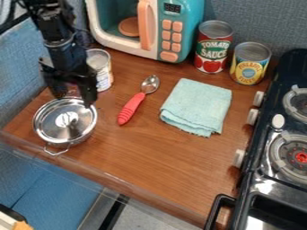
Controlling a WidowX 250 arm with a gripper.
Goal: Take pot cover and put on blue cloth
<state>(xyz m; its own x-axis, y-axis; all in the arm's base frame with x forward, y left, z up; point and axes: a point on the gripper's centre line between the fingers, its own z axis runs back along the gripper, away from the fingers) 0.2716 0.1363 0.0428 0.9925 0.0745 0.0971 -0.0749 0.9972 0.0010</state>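
Pot cover sits on steel pot, ungrasped; claw spread wide near it. Grasp, lift, laying on blue cloth remain.

Tall red can: label marked "TOMATO SAUCE" in large capitals, legible. Yellow can: label marked "PINEAPPLE SLICES", legible. Toy microwave: digits on dark display, too small to verify. Pale can: label print noted, illegible from here.
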